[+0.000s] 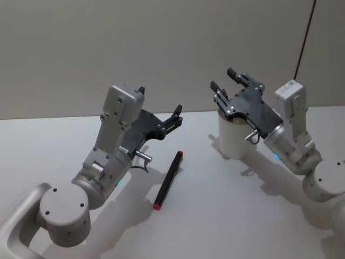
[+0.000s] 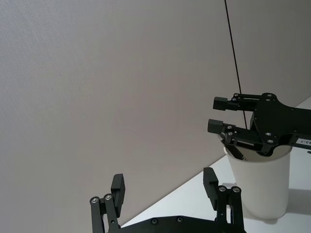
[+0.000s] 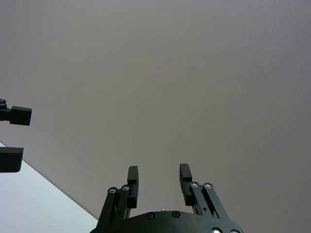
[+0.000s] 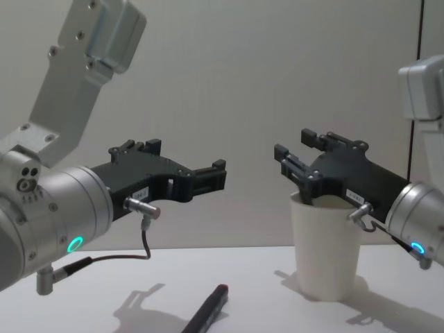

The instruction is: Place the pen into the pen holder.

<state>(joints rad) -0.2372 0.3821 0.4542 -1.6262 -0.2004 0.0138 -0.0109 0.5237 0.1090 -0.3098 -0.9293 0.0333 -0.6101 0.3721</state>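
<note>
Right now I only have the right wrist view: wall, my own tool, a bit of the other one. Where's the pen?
Observer: The pen lies flat on the table between the arms, nearer the left tool, with its red end towards the robot. Nothing holds it.
Operator: And the pen holder?
Observer: The pen holder stands upright directly under the right tool. The tool's body crosses the rim, and I can't tell if they touch.
Operator: Is the left one ready to grab?
Observer: It is open and raised above the table, pointing past the pen rather than down at it.
</note>
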